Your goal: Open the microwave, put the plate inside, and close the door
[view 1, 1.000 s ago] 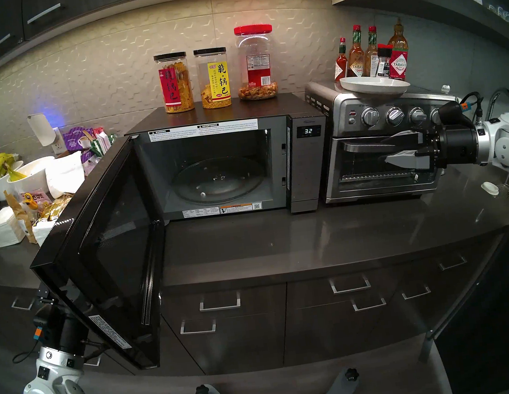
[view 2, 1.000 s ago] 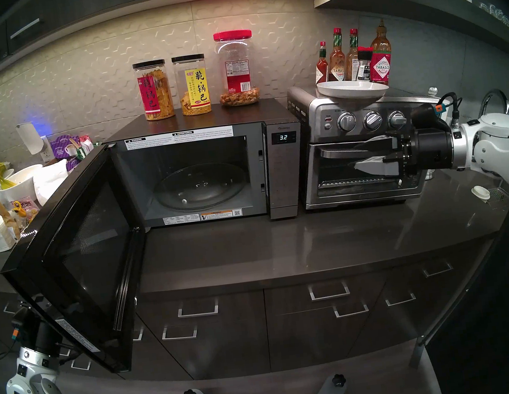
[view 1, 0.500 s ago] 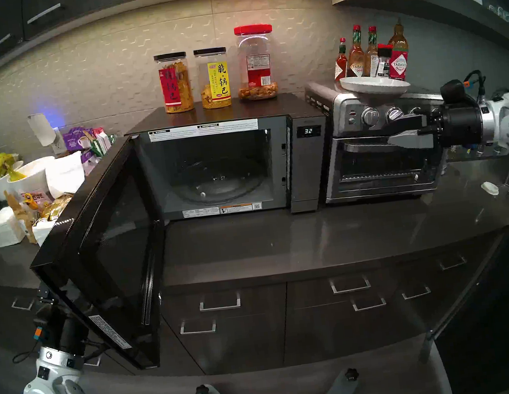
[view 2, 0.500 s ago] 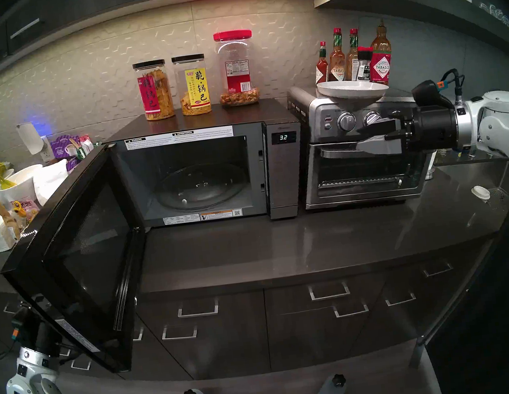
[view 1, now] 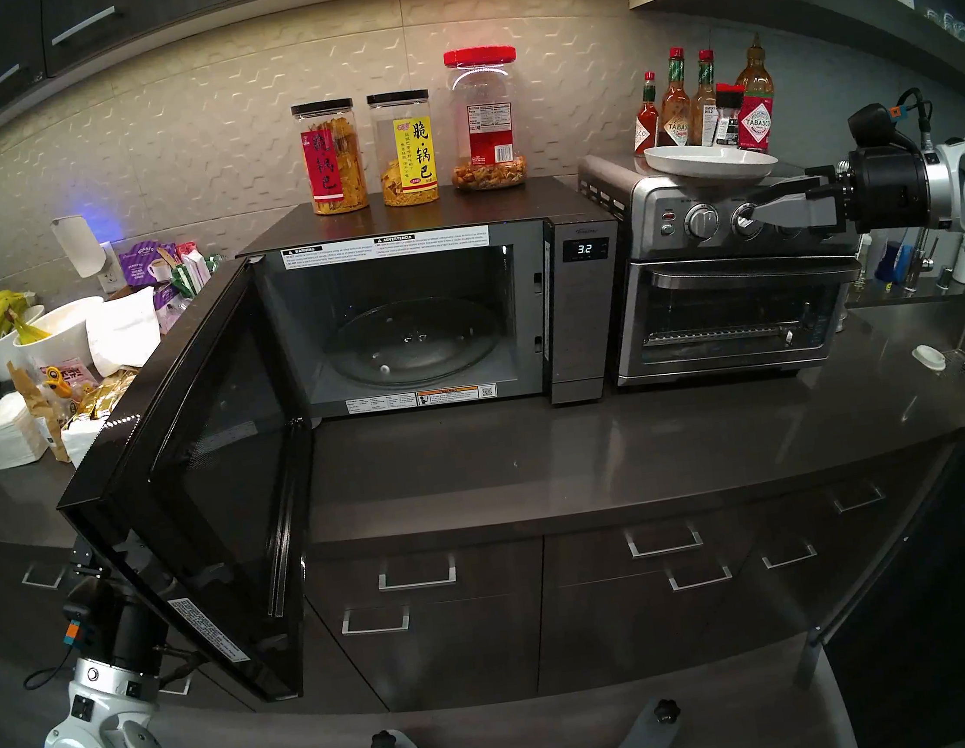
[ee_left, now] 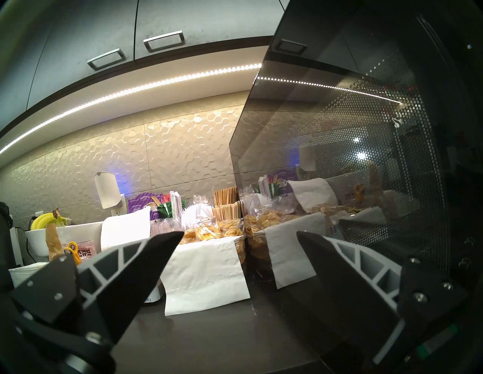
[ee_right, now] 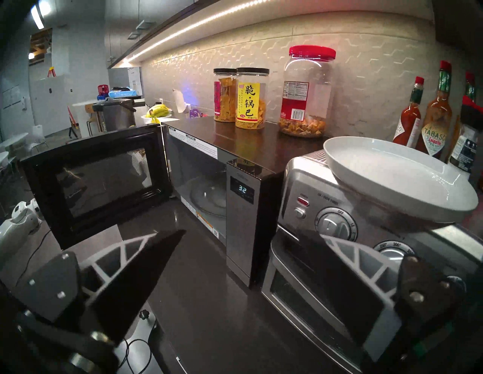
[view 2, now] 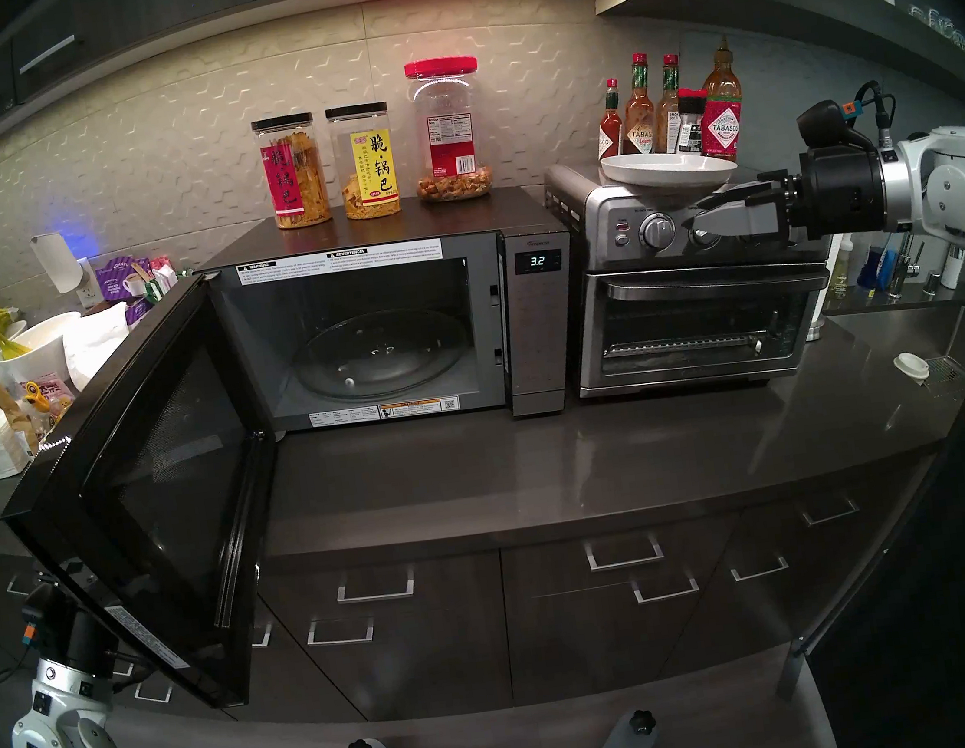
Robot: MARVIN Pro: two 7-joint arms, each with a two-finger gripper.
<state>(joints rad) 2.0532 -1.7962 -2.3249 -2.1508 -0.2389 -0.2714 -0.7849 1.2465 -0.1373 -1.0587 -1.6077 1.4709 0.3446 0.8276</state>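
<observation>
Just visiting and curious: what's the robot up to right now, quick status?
Both grippers open, empty. Right gripper level with toaster oven knobs, just below plate. Microwave door wide open. Path clear.

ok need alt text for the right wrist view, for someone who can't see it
Open right gripper, holding nothing, in front of a steel toaster oven, with a white plate sitting on top of the oven. To the left, the microwave stands with its black glass door swung wide open; three snack jars stand on its top.
</observation>
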